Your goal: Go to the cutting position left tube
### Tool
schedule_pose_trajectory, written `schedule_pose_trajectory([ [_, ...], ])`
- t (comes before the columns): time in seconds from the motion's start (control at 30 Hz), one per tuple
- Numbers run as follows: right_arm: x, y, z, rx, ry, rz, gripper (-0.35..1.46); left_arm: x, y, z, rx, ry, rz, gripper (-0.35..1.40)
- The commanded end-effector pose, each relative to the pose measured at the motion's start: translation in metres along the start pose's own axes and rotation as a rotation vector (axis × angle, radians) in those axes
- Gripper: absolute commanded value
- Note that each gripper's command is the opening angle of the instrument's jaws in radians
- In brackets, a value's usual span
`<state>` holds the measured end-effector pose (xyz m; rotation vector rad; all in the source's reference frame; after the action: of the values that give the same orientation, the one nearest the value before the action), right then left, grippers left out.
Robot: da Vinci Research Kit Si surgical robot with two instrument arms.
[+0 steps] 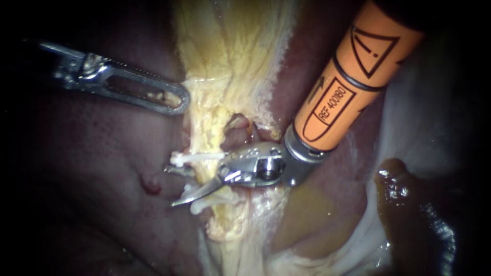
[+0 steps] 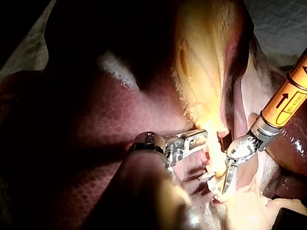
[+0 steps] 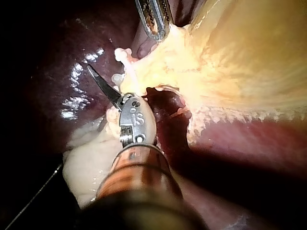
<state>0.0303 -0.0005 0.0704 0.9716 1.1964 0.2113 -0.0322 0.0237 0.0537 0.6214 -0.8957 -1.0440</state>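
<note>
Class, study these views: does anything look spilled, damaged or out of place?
No: a glossy brown liver lobe lies to the right of the right instrument. It looks like wet tissue, not a spill.

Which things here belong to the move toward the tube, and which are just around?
In the job: right instrument, tube, white clips, left instrument gripping yellow tissue.
Just around: liver.

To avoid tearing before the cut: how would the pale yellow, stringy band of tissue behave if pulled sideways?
The pale yellow, stringy band of tissue is probably floppy: it tents toward the left instrument gripping its edge. Its frayed, crumbly margin suggests it tears easily.
</note>
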Motion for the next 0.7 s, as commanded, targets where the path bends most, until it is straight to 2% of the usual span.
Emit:
schedule_pose_trajectory([
  [0.03, 0.0002, -0.0004, 0.0001, 0.01, 0.006, 0.002, 1.42, 0.0, 0.0, 0.0, 0.001, 0.0, 0.0, -0.35],
  [0.2, 0.0015, -0.0021, 0.0009, 0.047, 0.035, 0.013, 1.42, -0.0001, 0.0001, 0.0, 0.001, 0.0, 0.0, -0.35],
  [0.33, 0.0026, -0.0028, 0.001, 0.057, 0.054, 0.015, 1.42, -0.0001, 0.0002, 0.0, 0.001, 0.001, 0.0, -0.35],
  [0.5, 0.0034, -0.003, 0.0008, 0.066, 0.067, 0.018, 1.42, -0.0001, 0.0002, 0.0, 0.001, 0.001, 0.0, -0.35],
  [0.7, 0.0035, -0.0029, 0.0007, 0.063, 0.068, 0.019, 1.42, -0.0001, 0.0002, 0.0, 0.001, 0.001, 0.0, -0.35],
])
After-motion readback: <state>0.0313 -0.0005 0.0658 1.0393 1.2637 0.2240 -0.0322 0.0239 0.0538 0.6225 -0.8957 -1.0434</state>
